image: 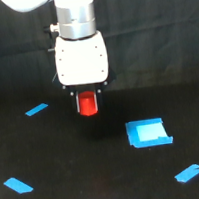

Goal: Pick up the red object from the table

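Observation:
The red object [87, 104] is a small bright red-orange block held between the fingers of my gripper [87, 105], just under the white gripper body. The gripper is shut on it. The block hangs above the black table [70, 161], with a dim shadow below it, so it looks lifted off the surface. The fingertips show on the left and right sides of the block.
A blue square patch [148, 132] lies on the table toward the exterior view's right. Blue tape strips lie at the left back [36, 109], the left front [18, 185] and the right front [188, 173]. A black backdrop stands behind the arm.

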Motion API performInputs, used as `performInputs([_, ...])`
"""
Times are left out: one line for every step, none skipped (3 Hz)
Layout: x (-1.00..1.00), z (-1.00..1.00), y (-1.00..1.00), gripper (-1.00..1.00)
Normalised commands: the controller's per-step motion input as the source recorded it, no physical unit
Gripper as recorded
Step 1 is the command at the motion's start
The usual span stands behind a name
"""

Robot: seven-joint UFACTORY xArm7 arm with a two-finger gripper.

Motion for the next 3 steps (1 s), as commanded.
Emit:
performInputs([0.01,0.83,-0.04,-1.00])
performInputs([-0.03,0.43,0.03,-0.97])
performInputs([0.03,0.18,-0.09,-1.00])
